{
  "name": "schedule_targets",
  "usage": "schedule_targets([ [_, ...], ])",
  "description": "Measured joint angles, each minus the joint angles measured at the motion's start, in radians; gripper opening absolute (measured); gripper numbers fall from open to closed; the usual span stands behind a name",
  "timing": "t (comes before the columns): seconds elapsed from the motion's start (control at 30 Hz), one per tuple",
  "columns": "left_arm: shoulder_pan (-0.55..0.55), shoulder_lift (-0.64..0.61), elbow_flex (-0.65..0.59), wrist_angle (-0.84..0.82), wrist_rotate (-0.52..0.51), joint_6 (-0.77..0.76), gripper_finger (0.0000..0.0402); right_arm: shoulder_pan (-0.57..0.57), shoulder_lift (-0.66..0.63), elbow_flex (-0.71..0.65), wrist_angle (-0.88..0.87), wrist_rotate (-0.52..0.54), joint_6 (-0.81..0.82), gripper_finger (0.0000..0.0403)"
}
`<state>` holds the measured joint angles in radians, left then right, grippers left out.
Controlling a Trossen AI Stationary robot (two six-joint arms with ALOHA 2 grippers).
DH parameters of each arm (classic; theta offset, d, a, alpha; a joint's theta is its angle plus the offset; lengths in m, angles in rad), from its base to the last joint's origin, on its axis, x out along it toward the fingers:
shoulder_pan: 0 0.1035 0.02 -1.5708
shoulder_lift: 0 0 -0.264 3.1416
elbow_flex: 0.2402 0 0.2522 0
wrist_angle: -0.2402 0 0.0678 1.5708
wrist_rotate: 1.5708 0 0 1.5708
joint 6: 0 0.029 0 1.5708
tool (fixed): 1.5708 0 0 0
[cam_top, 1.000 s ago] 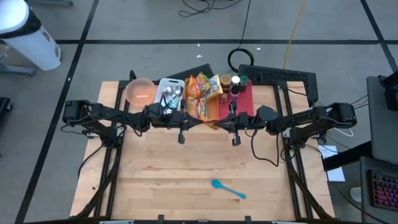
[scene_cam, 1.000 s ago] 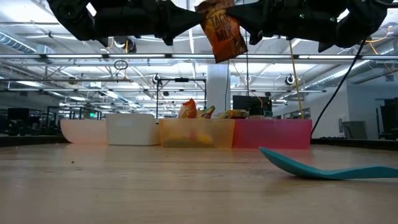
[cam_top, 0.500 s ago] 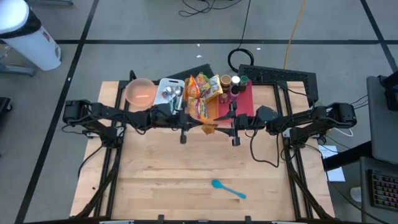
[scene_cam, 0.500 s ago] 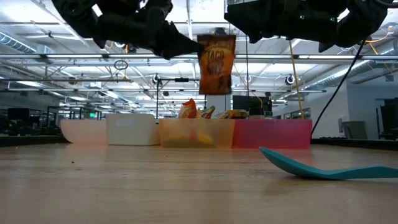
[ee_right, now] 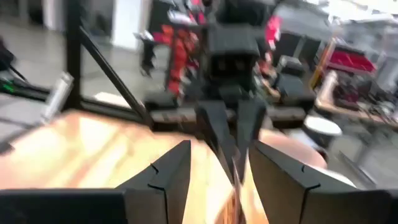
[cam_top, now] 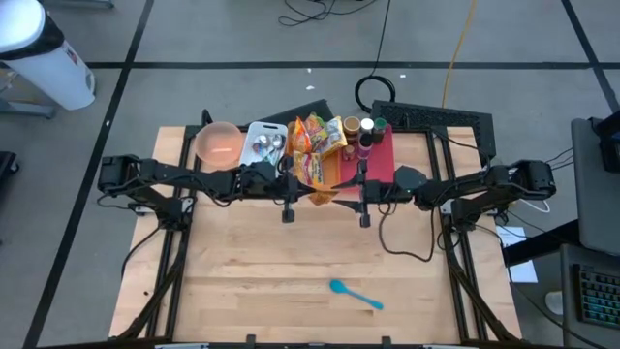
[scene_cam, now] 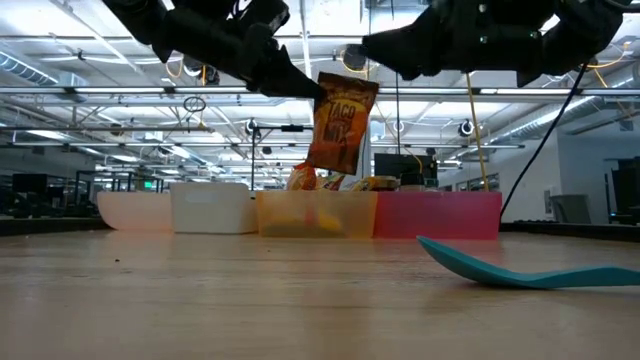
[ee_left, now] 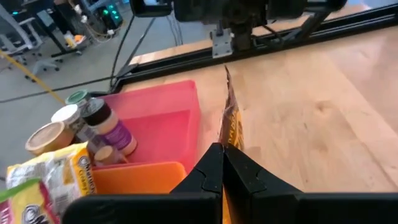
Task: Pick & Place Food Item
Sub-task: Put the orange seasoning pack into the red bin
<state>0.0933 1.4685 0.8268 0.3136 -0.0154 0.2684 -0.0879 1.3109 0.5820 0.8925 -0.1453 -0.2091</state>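
Hanging from the left gripper, apparently pinched: taco mix packet.

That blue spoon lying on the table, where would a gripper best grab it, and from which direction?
Probably the handle, coming straight down from above. The spoon lies flat on bare wood with nothing near it; its handle is the long narrow part, so fingers could close across its width. The wider scoop end looks harder to pinch.
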Motion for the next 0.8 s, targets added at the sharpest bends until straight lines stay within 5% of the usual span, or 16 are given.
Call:
schedule_targets([
  [0.33,0.0,0.0,0.0,-0.028,-0.015,-0.001,0.0,0.0,0.0,0.132,-0.366,0.08,-0.02,0.0158],
  [0.8,0.0,0.0,0.0,-0.02,-0.014,-0.004,0.0,0.003,0.039,0.133,-0.382,0.149,-0.04,0.0152],
])
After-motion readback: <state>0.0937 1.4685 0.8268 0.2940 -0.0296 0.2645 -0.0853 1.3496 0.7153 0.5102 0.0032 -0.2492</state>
